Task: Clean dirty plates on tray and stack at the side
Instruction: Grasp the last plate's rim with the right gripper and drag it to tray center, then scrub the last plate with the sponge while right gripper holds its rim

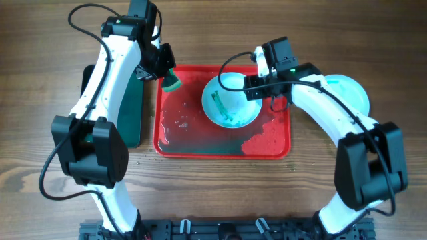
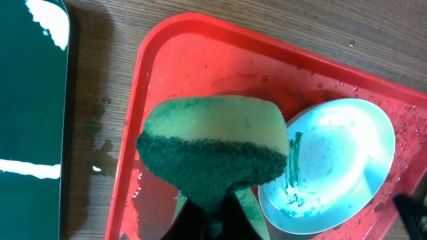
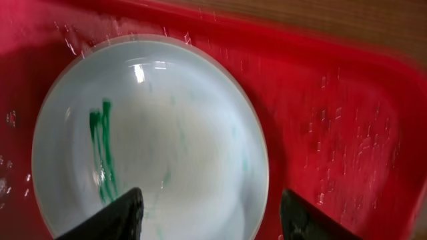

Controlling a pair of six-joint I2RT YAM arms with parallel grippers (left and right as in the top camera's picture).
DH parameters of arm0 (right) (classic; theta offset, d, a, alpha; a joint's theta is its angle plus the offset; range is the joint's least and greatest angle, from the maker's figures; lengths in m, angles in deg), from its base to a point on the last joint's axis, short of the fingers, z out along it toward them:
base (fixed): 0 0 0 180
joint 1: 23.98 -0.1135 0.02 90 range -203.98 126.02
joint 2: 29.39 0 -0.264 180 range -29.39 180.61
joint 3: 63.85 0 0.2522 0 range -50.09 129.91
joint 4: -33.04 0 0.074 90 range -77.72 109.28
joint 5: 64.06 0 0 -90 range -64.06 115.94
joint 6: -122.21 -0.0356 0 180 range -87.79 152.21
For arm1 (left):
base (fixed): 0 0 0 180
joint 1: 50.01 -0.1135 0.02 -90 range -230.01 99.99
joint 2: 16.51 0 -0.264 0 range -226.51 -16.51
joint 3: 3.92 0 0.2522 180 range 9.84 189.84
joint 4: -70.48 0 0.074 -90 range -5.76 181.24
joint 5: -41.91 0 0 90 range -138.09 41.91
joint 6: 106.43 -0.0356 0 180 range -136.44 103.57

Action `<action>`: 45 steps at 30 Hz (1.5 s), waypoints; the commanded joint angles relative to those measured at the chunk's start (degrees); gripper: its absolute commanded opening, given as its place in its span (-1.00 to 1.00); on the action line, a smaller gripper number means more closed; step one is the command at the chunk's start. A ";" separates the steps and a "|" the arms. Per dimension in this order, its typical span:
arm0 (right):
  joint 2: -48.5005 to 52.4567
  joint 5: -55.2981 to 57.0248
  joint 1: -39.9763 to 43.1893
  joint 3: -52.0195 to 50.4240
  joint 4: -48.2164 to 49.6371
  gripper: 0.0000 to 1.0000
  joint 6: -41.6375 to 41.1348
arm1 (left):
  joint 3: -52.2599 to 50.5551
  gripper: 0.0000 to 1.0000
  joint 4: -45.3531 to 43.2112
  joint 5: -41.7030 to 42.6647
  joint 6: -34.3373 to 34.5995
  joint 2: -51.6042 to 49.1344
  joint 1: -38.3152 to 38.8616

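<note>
The dirty plate (image 1: 230, 100) lies in the tray (image 1: 200, 143), a bit toward 12 o'clock, with green smears (image 3: 101, 150) on its 9 o'clock side. The left end effector (image 2: 213, 210) squeezes a sponge (image 1: 172, 81) at the plate's 10 o'clock; it should come down on the smears and rub flat and gently. The right end effector (image 3: 210, 220) is spread wide, holding nothing, near the 3 o'clock rim, and should pinch it first so the plate cannot slide.

No legible text or labels appear anywhere.
</note>
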 commanded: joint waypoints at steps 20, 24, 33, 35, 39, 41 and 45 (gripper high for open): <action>10.73 -4.26 0.15 4.37 -12.46 -0.91 -11.82 | -0.07 -0.92 -0.61 0.02 -0.94 0.15 0.07; 10.73 -9.03 0.13 5.11 -13.49 -0.92 -15.37 | -0.07 -0.92 -0.63 0.02 -0.94 0.15 0.07; 12.22 -13.31 -5.18 4.63 -2.03 -0.91 -27.45 | -3.52 -0.92 -2.58 -0.02 -0.98 0.09 0.85; 13.14 -13.46 -6.32 4.66 -1.49 -0.92 -27.50 | -7.30 -0.92 -6.03 -0.17 -1.81 0.09 1.42; 13.29 -13.99 -6.38 4.66 -1.42 -0.91 -27.23 | -16.31 -0.92 -16.44 -0.17 -8.83 0.09 3.65; 13.29 -14.01 -6.38 4.66 -1.42 -0.92 -27.19 | -20.09 -0.92 -20.59 -0.48 -11.17 0.09 4.76; 13.29 -14.08 -6.38 4.66 -1.29 -0.91 -26.88 | -26.60 -0.92 -27.98 -3.43 -11.30 0.02 5.81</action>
